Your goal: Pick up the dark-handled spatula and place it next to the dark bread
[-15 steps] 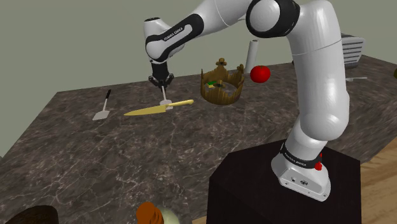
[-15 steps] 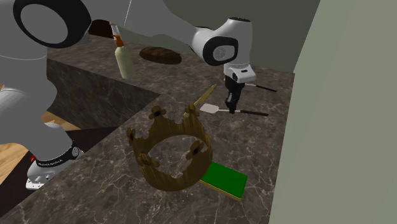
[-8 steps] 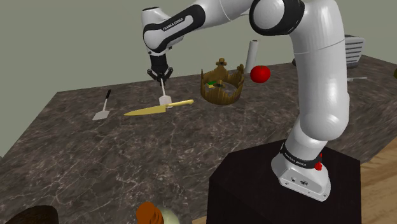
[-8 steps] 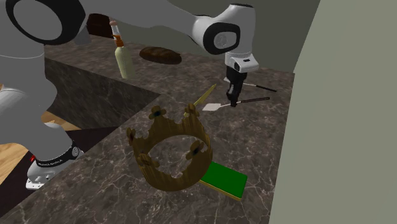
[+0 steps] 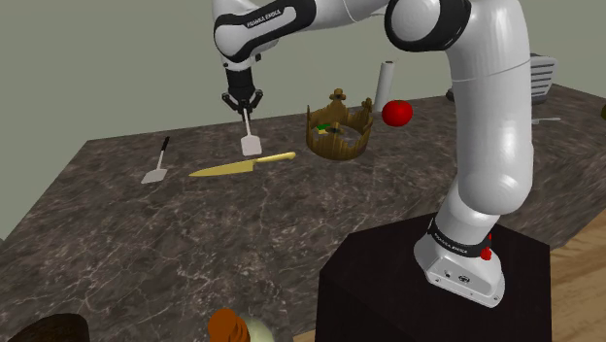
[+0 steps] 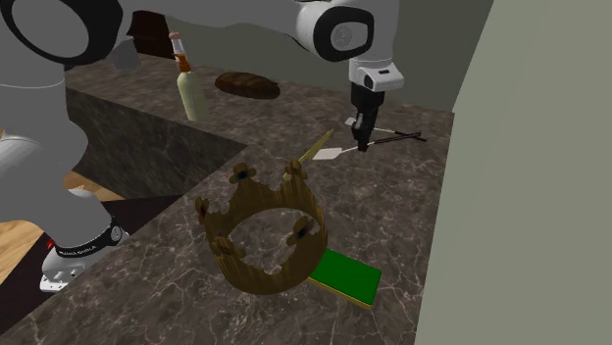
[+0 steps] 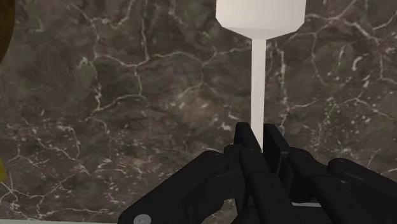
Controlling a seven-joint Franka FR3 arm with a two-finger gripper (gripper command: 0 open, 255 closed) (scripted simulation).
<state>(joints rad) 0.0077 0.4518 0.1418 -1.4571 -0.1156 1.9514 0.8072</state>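
My gripper is shut on the white shaft of a dark-handled spatula, which hangs blade-down above the marble counter, over the yellow knife. In the wrist view the white shaft and blade run out from between the gripper's clasping fingers. From the second exterior view the gripper holds the spatula tilted above the counter. The dark bread lies far down the counter past a bottle; in the shoulder view the bread sits at the lower left corner.
A second dark-handled spatula lies on the counter towards the shoulder view's left. A wooden crown, a red apple and a white cylinder stand to the right. A green and yellow sponge lies by the crown.
The gripper has risen with the spatula in it. The blade, which rested on the counter by the knife, now hangs free above it.
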